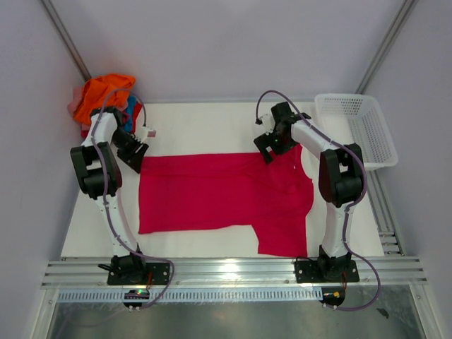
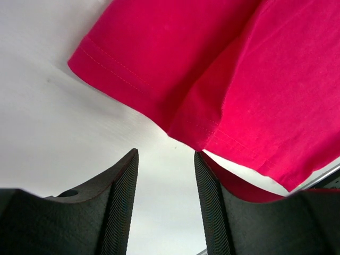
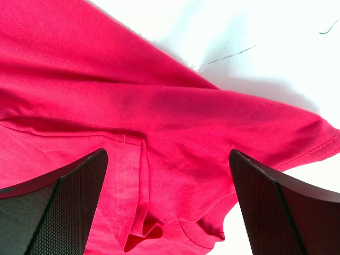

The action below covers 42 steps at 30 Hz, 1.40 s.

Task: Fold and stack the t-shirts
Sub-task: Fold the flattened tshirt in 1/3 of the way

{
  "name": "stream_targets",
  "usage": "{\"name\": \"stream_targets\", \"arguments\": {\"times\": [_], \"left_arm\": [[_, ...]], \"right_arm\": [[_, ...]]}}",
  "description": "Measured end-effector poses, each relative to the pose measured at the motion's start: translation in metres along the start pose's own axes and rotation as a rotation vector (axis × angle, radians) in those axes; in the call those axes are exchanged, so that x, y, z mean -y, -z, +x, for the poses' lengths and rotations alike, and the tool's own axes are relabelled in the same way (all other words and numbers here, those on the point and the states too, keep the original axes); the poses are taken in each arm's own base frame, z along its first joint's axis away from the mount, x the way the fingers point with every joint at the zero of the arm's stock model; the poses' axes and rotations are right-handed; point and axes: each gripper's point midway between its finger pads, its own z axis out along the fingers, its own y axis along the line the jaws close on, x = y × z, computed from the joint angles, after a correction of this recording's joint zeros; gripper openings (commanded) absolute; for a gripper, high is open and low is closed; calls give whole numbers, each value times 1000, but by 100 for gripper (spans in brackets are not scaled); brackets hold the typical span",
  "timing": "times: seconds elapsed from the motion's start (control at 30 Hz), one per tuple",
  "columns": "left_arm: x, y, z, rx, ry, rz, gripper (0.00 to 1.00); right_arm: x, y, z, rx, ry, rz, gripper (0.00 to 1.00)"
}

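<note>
A crimson t-shirt (image 1: 219,194) lies flat across the white table, partly folded, one sleeve reaching the front edge. My left gripper (image 1: 134,157) is open just off the shirt's far left corner; in the left wrist view its fingers (image 2: 119,207) stand apart over bare table, the hemmed corner (image 2: 186,125) just ahead of them. My right gripper (image 1: 272,150) is open over the shirt's far edge; in the right wrist view (image 3: 167,207) its jaws straddle a bunched fold of the shirt (image 3: 159,159) without closing on it. A pile of orange, blue and pale pink shirts (image 1: 104,97) sits at the far left corner.
A white plastic mesh basket (image 1: 357,127) stands at the far right of the table. Metal rails (image 1: 233,272) run along the table's near edge by the arm bases. Grey walls close in on both sides.
</note>
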Motion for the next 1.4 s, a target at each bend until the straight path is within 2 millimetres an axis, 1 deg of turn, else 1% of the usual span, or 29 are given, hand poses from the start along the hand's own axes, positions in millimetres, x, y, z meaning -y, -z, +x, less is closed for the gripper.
{"name": "stream_targets", "arguments": {"times": [0.07, 0.23, 0.37, 0.4, 0.43, 0.47, 0.5, 0.57, 0.63, 0.77, 0.93, 1.17, 1.27, 1.4], "left_arm": [[-2, -1, -1, 2, 7, -1, 52], [1, 0, -7, 27, 30, 11, 55], [-4, 15, -23, 82, 23, -20, 57], [-8, 21, -29, 103, 16, -37, 60], [-10, 27, -35, 123, 14, -52, 66], [-12, 33, -41, 144, 12, -67, 84], [-14, 37, -46, 162, 8, -78, 99], [-11, 42, -52, 190, 44, -78, 99], [-6, 42, -54, 206, 95, -57, 99], [4, 28, -54, 222, 216, 0, 99], [9, 9, -57, 243, 325, 56, 99], [9, -8, -57, 238, 377, 99, 99], [10, -12, -57, 234, 380, 115, 99], [17, -13, -55, 229, 366, 153, 99]], "right_arm": [[0, 1, -2, 5, 0, 1, 99], [0, 0, 0, 0, 0, 0, 99], [0, -1, 0, -2, -1, -1, 99], [0, -1, 0, -2, -1, -1, 99], [0, -1, 0, -2, -1, -1, 99], [0, -2, 0, -3, -1, -2, 99], [0, -2, 0, -3, -1, -2, 99], [0, -2, 1, -4, -1, -2, 99], [-1, -3, 2, -7, -2, -4, 99], [-3, -8, 6, -19, -7, -16, 99], [-5, -14, 10, -34, -11, -25, 99], [-5, -15, 11, -38, -11, -27, 99], [-5, -15, 12, -39, -11, -27, 99], [-5, -16, 12, -43, -12, -28, 99]]}}
